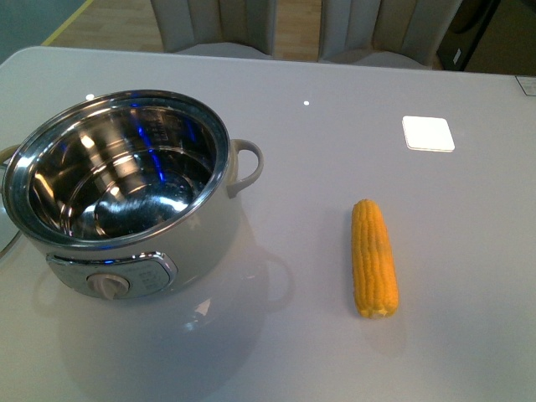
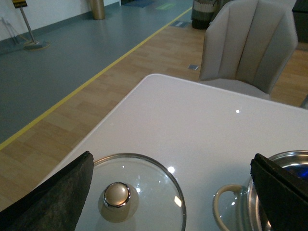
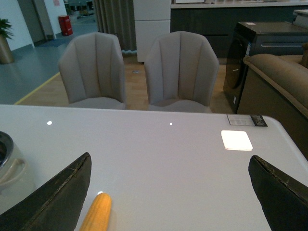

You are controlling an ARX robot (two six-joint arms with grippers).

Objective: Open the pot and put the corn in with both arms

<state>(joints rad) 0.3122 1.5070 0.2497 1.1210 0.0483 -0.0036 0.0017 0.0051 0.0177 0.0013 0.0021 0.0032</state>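
Neither arm shows in the front view, whose edge cuts off one handle of the large cream-white electric pot [image 1: 213, 226], standing open on the pale worktop [image 1: 335, 151]. The yellow-orange corn cob [image 1: 373, 258] lies well apart to its right. The left hand [image 2: 172, 159] hangs spread wide, empty, over the round glass lid [image 2: 144, 202]; the right hand [image 3: 169, 159], equally wide and empty, hangs high above the table.
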